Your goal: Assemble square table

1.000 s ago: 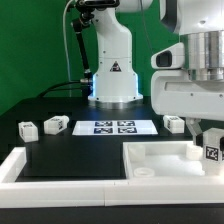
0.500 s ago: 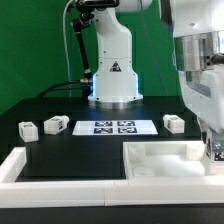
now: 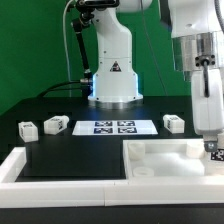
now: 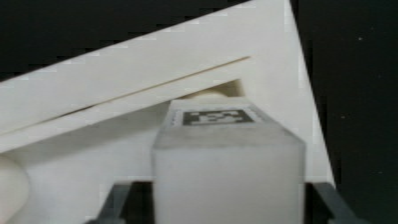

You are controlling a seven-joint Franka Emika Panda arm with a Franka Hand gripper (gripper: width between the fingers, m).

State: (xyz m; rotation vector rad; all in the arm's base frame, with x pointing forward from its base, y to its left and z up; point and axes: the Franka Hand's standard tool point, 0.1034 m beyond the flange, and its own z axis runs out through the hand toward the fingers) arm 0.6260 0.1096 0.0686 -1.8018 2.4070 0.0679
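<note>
Presently a leg (image 4: 222,155) is held upright at the top's (image 3: 165,158) near corner, toward the exterior view's right. The top itself lies against the bench's (image 3: 70,150) near edge, on that same side. The gripper (image 3: 211,146) is clamped on the leg. In the wrist view the leg's tagged end is seen between the dark fingers (image 4: 121,200), with the rim corner just beyond it. Whether the leg already touches the socket cannot be told.

The step in hand is judged to be the seating of the first leg, since none is seen fixed yet. Next, the leg would need to be gripped afresh and turned further in without tilting.

Three more legs (image 3: 27,128) are left near the bench's far edge, two to the exterior view's left of the marker board (image 3: 113,127) and one to its right. Room is tight by the rim; the bench's middle lies open.
</note>
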